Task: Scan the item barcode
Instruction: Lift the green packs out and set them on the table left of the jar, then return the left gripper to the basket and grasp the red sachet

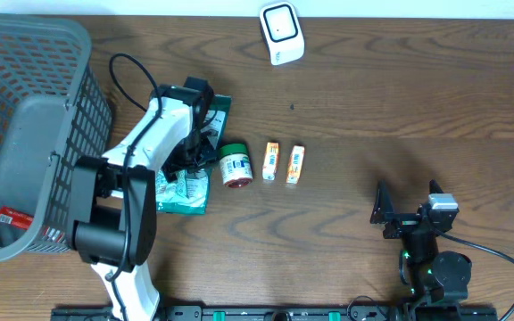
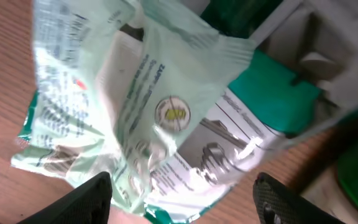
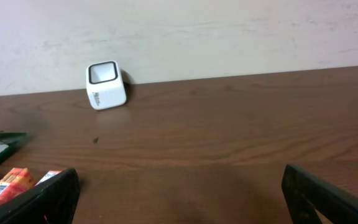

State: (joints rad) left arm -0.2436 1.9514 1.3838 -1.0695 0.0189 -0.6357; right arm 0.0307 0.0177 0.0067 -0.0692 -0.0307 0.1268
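A crumpled pale green pouch point(image 2: 148, 93) with printed text lies on the table, partly over a green and white pack point(image 2: 278, 99). My left gripper point(image 2: 182, 196) hovers right over the pouch point(image 1: 184, 189), open, its black fingers point(image 2: 92, 199) standing apart on either side of the pouch's lower edge. From overhead the left gripper point(image 1: 199, 153) is above the two packs. The white scanner point(image 1: 281, 33) stands at the far edge of the table, also seen in the right wrist view as the scanner point(image 3: 106, 84). My right gripper point(image 3: 179, 193) rests open over bare wood at the near right point(image 1: 406, 212).
A small round jar point(image 1: 236, 165) and two small orange boxes point(image 1: 271, 161) point(image 1: 295, 164) lie in a row right of the packs. A grey mesh basket point(image 1: 25, 134) fills the left side, with a red item point(image 1: 12, 217) inside. The left arm's cable point(image 1: 128, 76) loops behind it.
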